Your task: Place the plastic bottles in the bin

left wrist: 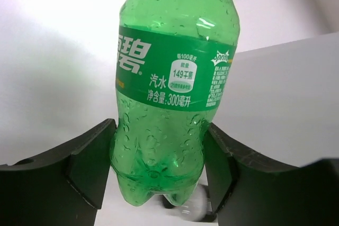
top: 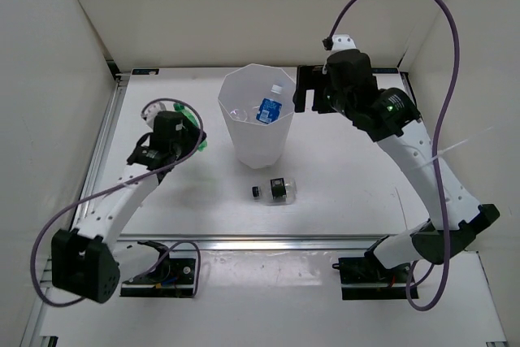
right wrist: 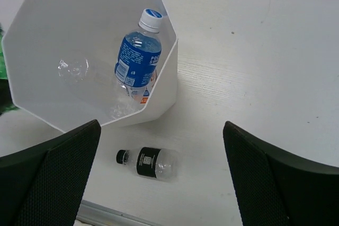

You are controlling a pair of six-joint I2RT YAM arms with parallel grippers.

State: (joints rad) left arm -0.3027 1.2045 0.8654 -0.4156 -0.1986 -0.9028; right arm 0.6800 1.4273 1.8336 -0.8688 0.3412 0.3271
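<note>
A green plastic bottle (left wrist: 172,93) with a green label stands clamped between two black fingers (left wrist: 87,165) — droplets inside.

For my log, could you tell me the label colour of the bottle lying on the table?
Black label, best seen in the right wrist view.

My left fingers (left wrist: 87,170) were matt black plastic with a grainy face; the green bottle (left wrist: 169,130) was glossy see-through plastic beaded with droplets, its label smooth. The bin (right wrist: 47,35) looked milky, satin plastic. The tabletop (right wrist: 265,51) was matt white, faintly grained. The short bottle (right wrist: 154,162) shone clear.
</note>
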